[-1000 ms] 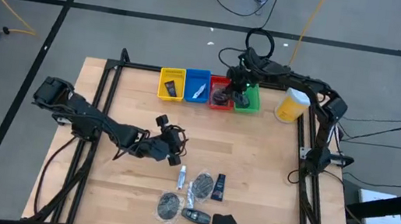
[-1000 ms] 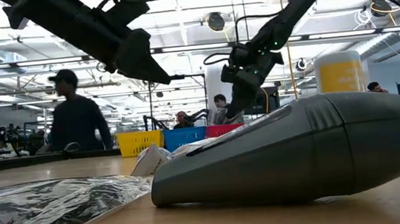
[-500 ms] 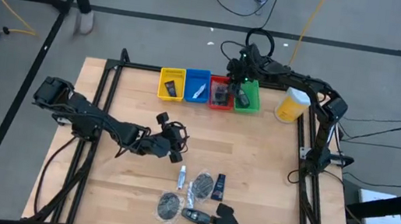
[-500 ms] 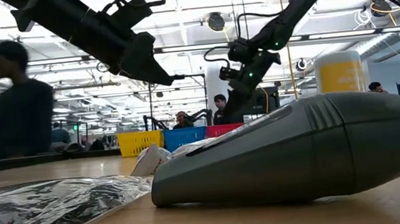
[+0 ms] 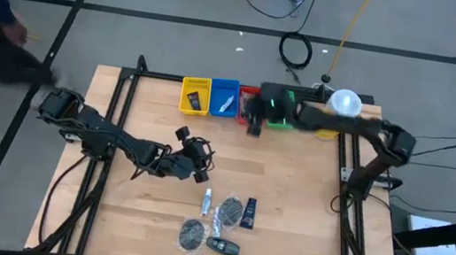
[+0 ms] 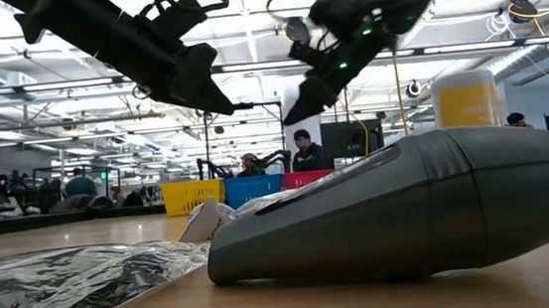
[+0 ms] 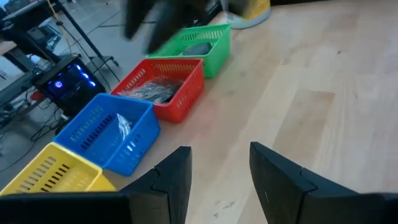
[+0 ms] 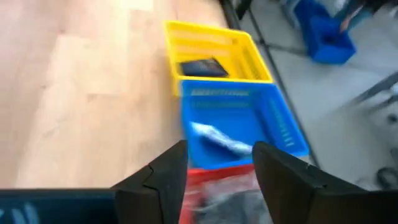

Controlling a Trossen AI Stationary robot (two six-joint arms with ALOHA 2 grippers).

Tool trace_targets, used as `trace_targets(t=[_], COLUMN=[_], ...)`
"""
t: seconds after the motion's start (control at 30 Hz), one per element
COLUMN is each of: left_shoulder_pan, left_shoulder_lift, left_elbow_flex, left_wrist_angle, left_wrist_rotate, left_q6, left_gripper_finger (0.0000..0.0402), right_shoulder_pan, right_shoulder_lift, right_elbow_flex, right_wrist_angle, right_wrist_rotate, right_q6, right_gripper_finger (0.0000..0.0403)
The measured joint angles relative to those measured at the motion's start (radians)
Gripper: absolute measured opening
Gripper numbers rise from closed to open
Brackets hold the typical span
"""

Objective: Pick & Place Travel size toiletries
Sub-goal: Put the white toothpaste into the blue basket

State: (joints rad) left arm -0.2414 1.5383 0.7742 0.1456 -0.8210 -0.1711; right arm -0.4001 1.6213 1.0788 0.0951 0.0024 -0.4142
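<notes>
Trays yellow [image 5: 195, 95], blue [image 5: 224, 98], red [image 7: 163, 87], green [image 7: 199, 46].

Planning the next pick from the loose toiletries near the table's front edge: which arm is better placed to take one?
Probably left. The left tool hangs open and empty just beside the loose toiletries, while the right tool, also open, is far back over the red tray.
</notes>
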Motion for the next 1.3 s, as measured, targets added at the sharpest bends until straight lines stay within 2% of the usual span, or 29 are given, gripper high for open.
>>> trace_targets(t=[0.2,0.37,0.57,0.77,0.87,1.0,1.17,1.3], left_shoulder_pan=[-0.063,-0.145,-0.242,-0.285,-0.291,-0.279,-0.246,-0.211], left_shoulder_lift=[0.0,-0.012,-0.013,-0.013,-0.013,-0.013,-0.013,-0.013], left_elbow_flex=[0.0,0.001,0.062,0.105,0.107,0.106,0.106,0.106], left_wrist_angle=[-0.012,-0.015,-0.091,-0.209,-0.229,-0.214,-0.143,-0.159], left_wrist_rotate=[0.0,0.021,0.092,0.183,0.282,0.408,0.402,0.407], left_q6=[0.0,0.001,-0.034,-0.101,-0.136,-0.256,-0.317,-0.357], left_gripper_finger=[0.0161,0.0161,0.0161,0.0161,0.0161,0.0161,0.0161,0.0161], right_shoulder_pan=[0.311,0.559,0.742,0.827,0.85,0.867,0.867,0.866], right_shoulder_lift=[-0.135,-0.147,-0.12,-0.099,-0.085,-0.084,-0.083,-0.083], right_elbow_flex=[-0.309,-0.443,-0.5,-0.525,-0.533,-0.557,-0.589,-0.59], right_wrist_angle=[0.268,0.372,0.364,0.402,0.458,0.497,0.544,0.549], right_wrist_rotate=[0.21,0.393,0.417,0.416,0.416,0.416,0.416,0.416], right_q6=[0.109,0.223,0.414,0.576,0.604,0.63,0.621,0.6], right_gripper_finger=[0.0141,0.0122,0.0105,0.0096,0.0096,0.0096,0.0096,0.0095])
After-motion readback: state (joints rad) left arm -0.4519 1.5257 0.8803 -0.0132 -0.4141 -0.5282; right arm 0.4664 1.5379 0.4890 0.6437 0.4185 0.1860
